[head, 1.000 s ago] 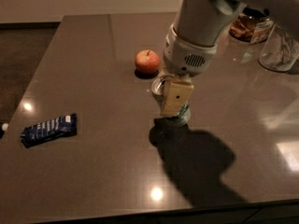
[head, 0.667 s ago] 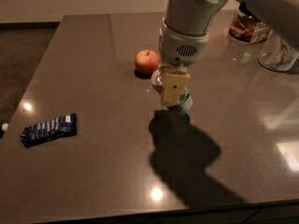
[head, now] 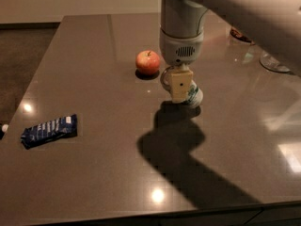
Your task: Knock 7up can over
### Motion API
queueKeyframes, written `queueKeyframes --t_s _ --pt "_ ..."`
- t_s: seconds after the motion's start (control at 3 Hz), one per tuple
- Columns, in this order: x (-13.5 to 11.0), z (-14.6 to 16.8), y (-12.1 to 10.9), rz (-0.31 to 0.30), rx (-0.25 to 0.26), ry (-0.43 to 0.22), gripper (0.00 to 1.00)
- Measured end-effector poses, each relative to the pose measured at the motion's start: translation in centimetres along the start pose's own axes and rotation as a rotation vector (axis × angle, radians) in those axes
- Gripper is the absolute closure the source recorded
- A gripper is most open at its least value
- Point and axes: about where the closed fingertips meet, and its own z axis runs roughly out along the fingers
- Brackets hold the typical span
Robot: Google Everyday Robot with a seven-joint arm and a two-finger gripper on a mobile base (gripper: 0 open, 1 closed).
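Note:
The 7up can (head: 194,96) is on the brown table (head: 94,173) just right of a red apple (head: 147,62). Only its pale green-and-white side shows, and it looks tilted or lying with its lower end pointing right. The rest is hidden behind my gripper (head: 181,85). The gripper hangs from the white arm directly in front of the can, touching or almost touching it. I cannot tell whether the can is held.
A blue snack packet (head: 49,130) lies near the table's left edge. Glassware (head: 275,62) and a dark dish (head: 240,34) stand at the far right. The arm's shadow falls across the table's front half.
The arm and gripper have moved left and farther back, closer to the apple. The can now looks tilted over to the right beneath the gripper.

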Motion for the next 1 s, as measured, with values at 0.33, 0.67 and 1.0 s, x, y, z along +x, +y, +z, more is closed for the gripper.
queueKeyframes --t_s 0.33,0.67,1.0 --pt "0.6 1.0 -0.1 -0.018 -0.012 0.042 0.46" --pt "0.5 2.3 0.5 -0.038 -0.032 0.054 0.22" --pt "0.0 2.4 -0.3 -0.04 -0.001 0.036 0.0"
